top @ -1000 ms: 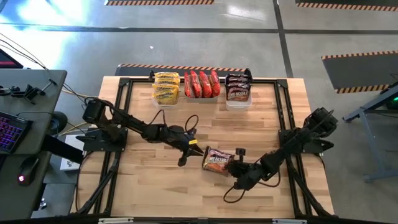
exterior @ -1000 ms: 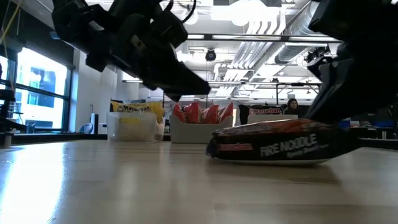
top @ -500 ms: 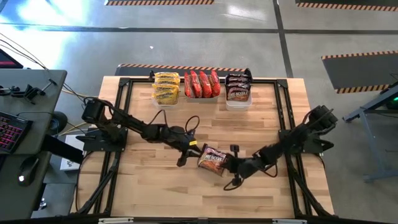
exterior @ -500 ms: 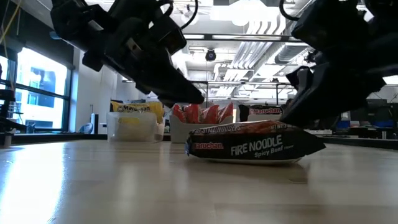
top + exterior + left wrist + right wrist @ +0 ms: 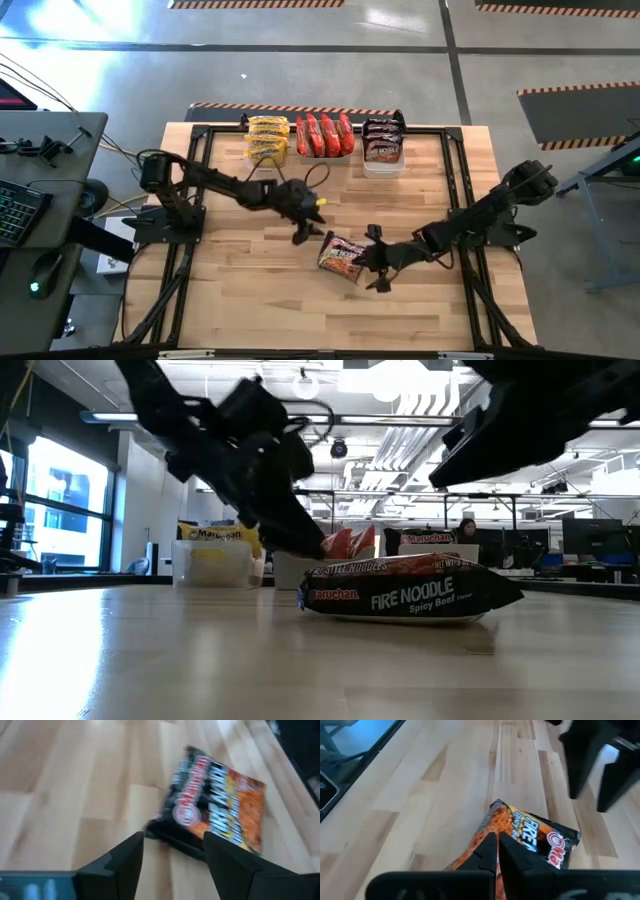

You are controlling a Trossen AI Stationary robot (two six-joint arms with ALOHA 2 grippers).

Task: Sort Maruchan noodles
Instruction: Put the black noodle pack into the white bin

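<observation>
Black noodle packet, near end hidden behind right end effector.

Left arm extends from its base at the table's left side, reaching inward toward the table's centre, elbow raised, wrist angled downward. Left gripper hangs above the tabletop, its two dark fingers spread apart with a clear gap between them and nothing held. Right arm extends from its base at the table's right side, stretched long toward the centre, forearm well above the surface. Right gripper is raised above the tabletop, its fingers pressed together, tips meeting. The two grippers are near each other but apart.
</observation>
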